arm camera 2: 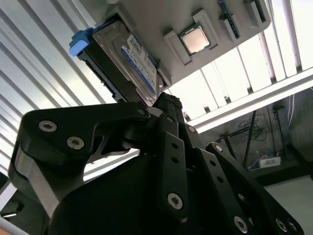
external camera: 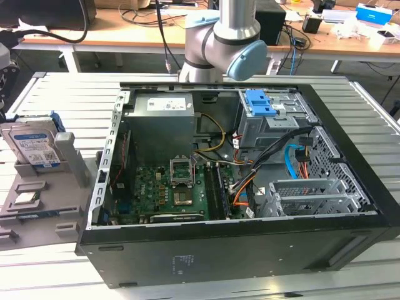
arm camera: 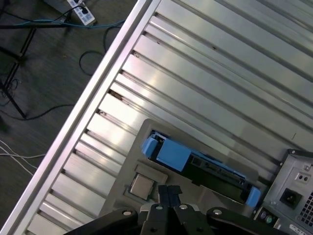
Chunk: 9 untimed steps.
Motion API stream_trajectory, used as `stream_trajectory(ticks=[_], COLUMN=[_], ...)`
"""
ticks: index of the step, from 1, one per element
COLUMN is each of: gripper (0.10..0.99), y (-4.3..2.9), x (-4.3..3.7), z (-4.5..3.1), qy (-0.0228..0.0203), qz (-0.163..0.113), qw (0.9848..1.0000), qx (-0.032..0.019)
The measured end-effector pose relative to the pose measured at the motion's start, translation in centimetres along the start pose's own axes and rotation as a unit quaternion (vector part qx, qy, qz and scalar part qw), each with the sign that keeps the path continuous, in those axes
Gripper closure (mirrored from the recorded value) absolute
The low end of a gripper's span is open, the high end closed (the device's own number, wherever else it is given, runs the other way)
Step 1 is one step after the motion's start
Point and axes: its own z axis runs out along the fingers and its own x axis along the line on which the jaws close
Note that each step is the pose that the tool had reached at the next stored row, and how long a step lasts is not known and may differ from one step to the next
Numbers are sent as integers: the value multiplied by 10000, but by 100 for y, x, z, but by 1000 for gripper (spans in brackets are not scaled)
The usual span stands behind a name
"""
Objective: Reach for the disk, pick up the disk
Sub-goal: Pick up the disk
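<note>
Disk, a flat silver rectangular hard drive (external camera: 34, 147) with a white-and-blue label and blue plastic bracket, stands on edge in a slot of the grey plastic fixture tray (external camera: 70, 209). It sits at the tray's end nearest the robot arm's base. Label face shows in the second wrist view (arm camera 2: 133, 61). The first wrist view gives it edge-on (arm camera: 195, 161), with blue bracket ends sticking out at both sides.

Black linkage gripper (arm camera: 168, 192) hangs above the tray (arm camera: 128, 161), fingertips aimed down at it on the side of the disk that faces the tray's other slots. Fingers look pressed together with nothing between them. The second wrist view shows the same: links converge to one tip (arm camera 2: 168, 100) just short of the disk's lower edge. No contact with the disk visible.

Small square silver processor chip (external camera: 25, 199) lies flat in a tray pocket next to the disk slot, also seen from both wrist views (arm camera 2: 197, 40) (arm camera: 142, 186).

Open black computer tower case (external camera: 237, 250) lies on its side just beside the tray, on the exterior view's right of it. Both rest on the slatted aluminium table (external camera: 62, 94). Silver arm with a pale blue joint cap (external camera: 232, 44) rises behind the case, well away from the tray.
</note>
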Motion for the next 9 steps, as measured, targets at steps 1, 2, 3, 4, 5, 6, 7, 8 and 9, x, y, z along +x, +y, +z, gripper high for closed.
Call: stream_trajectory(ticks=[1,2,3,4,5,6,7,8,9], gripper=[980,980,980,980,980,980,980,980,980], y=[0,0,0,0,0,0,0,0,0], x=[0,0,0,0,0,0,0,0,0], z=[0,0,0,0,0,0,0,0,0], qy=[1,2,4,5,6,7,9,10,11], qz=[-35,-58,-99,-124,-165,-193,-223,-265,-288], qw=[10000,10000,10000,9999,9999,9998,9998,9996,9996], qx=[0,0,0,0,0,0,0,0,0])
